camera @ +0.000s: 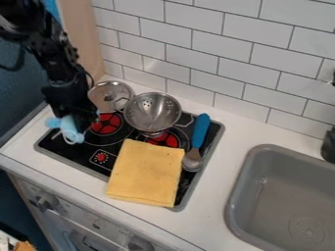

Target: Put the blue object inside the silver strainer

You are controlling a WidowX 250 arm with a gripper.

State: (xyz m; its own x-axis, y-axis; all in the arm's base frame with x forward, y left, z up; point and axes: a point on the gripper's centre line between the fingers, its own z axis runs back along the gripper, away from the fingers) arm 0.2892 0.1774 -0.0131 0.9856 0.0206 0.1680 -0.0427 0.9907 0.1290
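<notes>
At the left of the stove, my black gripper (76, 116) hangs low over the back left burner's outer side. The light blue object (68, 128), with a thin white loop at its front, is right at the gripper's lower end and partly covered by it. Whether it is held or rests on the stove I cannot tell. To the right stands the silver strainer (152, 112), a perforated metal bowl with its opening up, at the back of the stove.
A metal lid (110, 96) lies just left of the strainer, near the tiled wall. A folded yellow cloth (146, 172) covers the stove's front middle. Right of it lies a spoon with a blue handle (200, 131). The grey sink (285, 196) is at the right.
</notes>
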